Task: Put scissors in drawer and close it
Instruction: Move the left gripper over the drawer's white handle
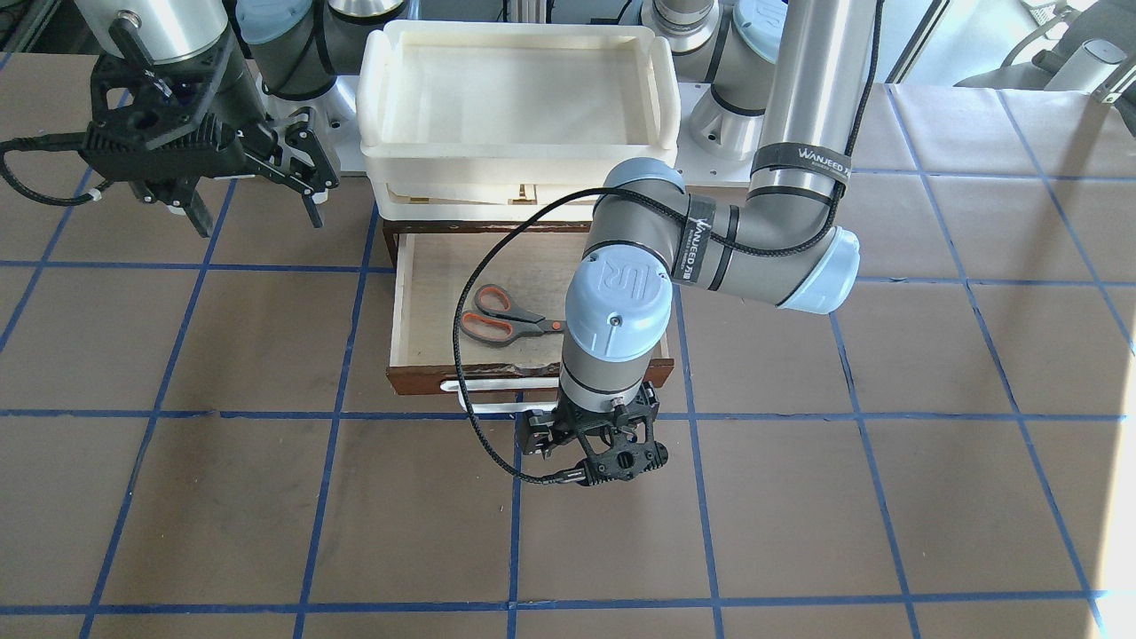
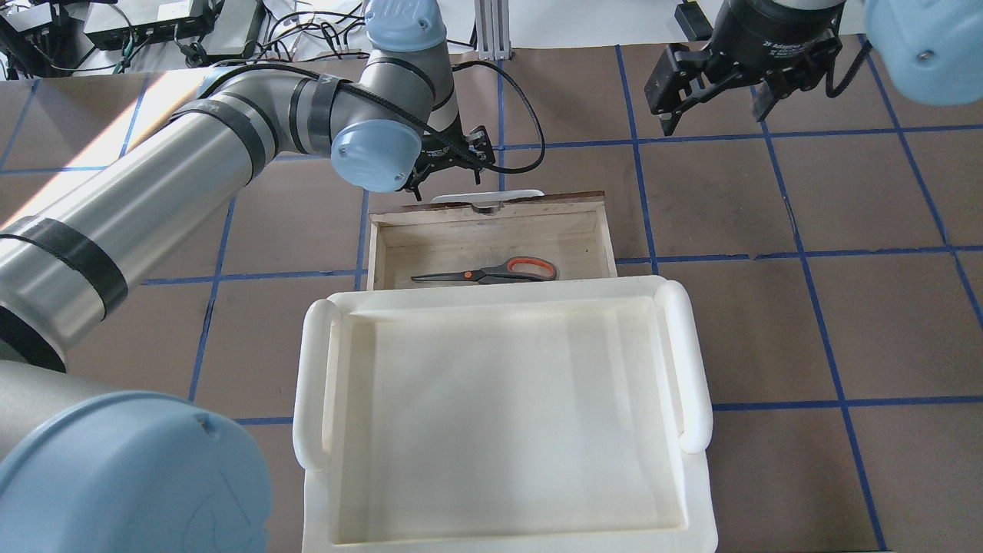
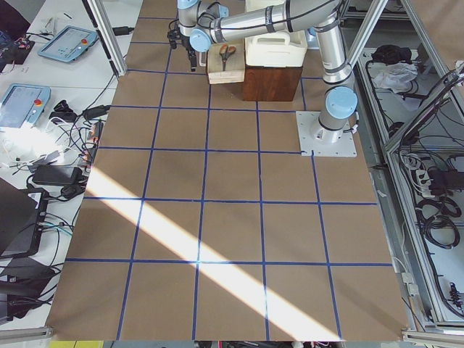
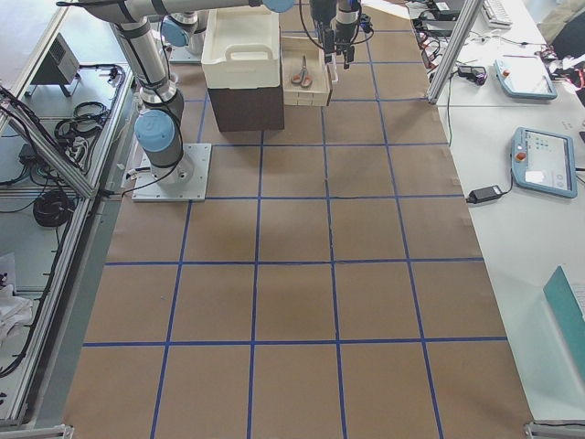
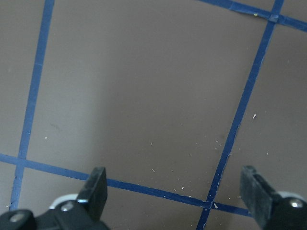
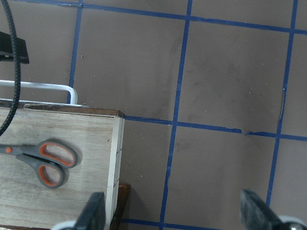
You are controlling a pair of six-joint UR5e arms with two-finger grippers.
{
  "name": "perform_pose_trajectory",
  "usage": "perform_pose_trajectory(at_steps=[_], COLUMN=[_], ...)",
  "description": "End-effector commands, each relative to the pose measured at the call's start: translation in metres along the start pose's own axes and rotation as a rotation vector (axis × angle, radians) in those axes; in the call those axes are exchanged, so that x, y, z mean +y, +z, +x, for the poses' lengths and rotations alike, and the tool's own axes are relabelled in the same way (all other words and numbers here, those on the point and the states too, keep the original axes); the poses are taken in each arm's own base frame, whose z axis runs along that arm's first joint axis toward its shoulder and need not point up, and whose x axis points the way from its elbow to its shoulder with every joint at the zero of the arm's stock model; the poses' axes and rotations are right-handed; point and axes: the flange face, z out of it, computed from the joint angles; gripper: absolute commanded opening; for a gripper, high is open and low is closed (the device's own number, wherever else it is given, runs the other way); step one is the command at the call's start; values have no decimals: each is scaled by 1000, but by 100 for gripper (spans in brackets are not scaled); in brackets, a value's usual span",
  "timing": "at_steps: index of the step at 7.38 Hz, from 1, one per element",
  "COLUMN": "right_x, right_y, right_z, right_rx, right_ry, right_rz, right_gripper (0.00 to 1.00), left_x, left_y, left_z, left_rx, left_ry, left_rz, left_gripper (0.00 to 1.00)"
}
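Observation:
The scissors (image 1: 506, 315), grey handles lined orange-red, lie flat inside the open wooden drawer (image 1: 417, 377); they also show in the overhead view (image 2: 491, 271) and the right wrist view (image 6: 45, 160). The drawer is pulled out, and its white bar handle (image 1: 479, 383) faces away from the robot. My left gripper (image 1: 590, 448) is open and empty, pointing down at the table just past the handle; its wrist view (image 5: 175, 191) shows only bare table between the fingers. My right gripper (image 1: 257, 213) is open and empty, raised beside the cabinet, apart from the drawer (image 6: 115, 143).
A cream-white plastic tray (image 2: 695, 361) sits on top of the dark cabinet, above and behind the drawer. A black cable (image 1: 466, 355) from the left wrist loops over the drawer. The table has a brown cover with blue tape lines.

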Motion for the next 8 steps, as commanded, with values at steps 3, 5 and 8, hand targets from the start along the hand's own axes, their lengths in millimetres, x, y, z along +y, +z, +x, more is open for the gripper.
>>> perform_pose_trajectory(at_steps=[3, 5, 8], right_x=[1, 1, 2], right_y=[5, 7, 7], right_z=[-1, -3, -3], right_rx=[-7, -28, -28], right_ry=[-6, -3, -7], right_rz=[-20, -29, -30], right_gripper=[100, 100, 100], left_x=[9, 4, 8], left_y=[8, -4, -13], left_z=[4, 3, 3], left_rx=[-12, -34, -43], left_ry=[5, -2, -2], left_rz=[-68, -135, -169], left_gripper=[100, 100, 100])
